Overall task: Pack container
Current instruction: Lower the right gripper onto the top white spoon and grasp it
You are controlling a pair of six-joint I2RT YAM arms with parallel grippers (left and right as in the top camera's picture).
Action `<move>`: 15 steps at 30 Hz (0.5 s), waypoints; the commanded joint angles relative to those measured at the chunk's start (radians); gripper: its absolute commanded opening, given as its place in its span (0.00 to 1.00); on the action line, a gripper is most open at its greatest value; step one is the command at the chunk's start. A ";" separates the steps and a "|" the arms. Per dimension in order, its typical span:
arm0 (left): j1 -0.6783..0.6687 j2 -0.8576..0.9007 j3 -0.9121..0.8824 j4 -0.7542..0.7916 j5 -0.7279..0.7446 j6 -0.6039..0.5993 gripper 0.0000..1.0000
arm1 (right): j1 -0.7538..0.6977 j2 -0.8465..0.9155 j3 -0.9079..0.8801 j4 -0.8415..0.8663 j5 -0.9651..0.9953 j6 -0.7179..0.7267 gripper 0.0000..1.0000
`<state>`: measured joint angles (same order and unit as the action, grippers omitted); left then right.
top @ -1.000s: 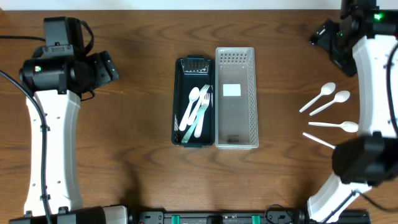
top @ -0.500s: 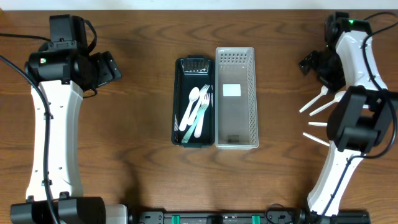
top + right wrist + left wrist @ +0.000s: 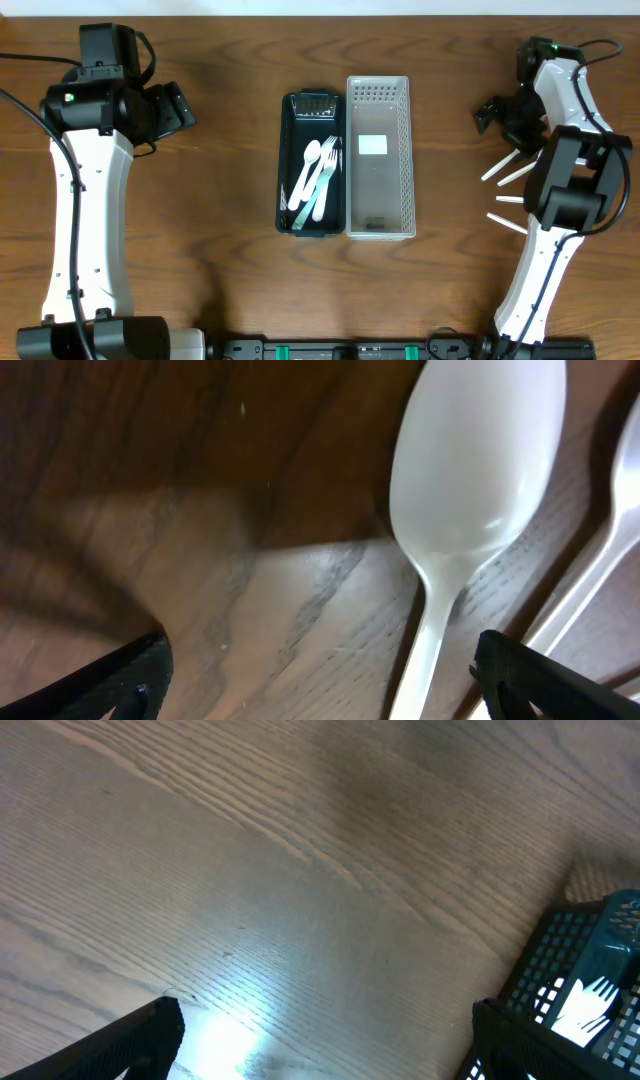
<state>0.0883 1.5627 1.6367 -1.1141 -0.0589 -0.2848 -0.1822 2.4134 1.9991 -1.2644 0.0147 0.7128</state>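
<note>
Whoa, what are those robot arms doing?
They're packing plastic cutlery. Some lies in the dark tray in the middle of the table, with a pale basket right beside it. The right end effector is open, low over a white spoon lying on the table, not gripping it. The left end effector is open too, over the table, holding nothing.

Dark tray (image 3: 284, 172) holds white cutlery (image 3: 318, 176), just beside the grey mesh basket (image 3: 408, 150); white spoons (image 3: 498, 168) lie well right.
</note>
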 commanded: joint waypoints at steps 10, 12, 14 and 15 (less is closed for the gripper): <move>0.003 0.008 -0.010 0.001 -0.002 -0.005 0.94 | -0.014 0.093 -0.008 0.016 -0.008 -0.094 0.99; 0.003 0.008 -0.010 0.001 -0.002 -0.005 0.94 | -0.014 0.095 -0.020 0.021 -0.008 -0.094 0.99; 0.003 0.008 -0.010 0.001 -0.002 -0.005 0.94 | -0.014 0.095 -0.031 0.026 -0.008 -0.094 0.99; 0.003 0.008 -0.010 0.001 -0.002 -0.005 0.94 | -0.014 0.095 -0.039 0.031 -0.008 -0.095 0.99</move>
<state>0.0883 1.5627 1.6367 -1.1141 -0.0589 -0.2848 -0.1944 2.4275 2.0079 -1.2442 -0.0254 0.6308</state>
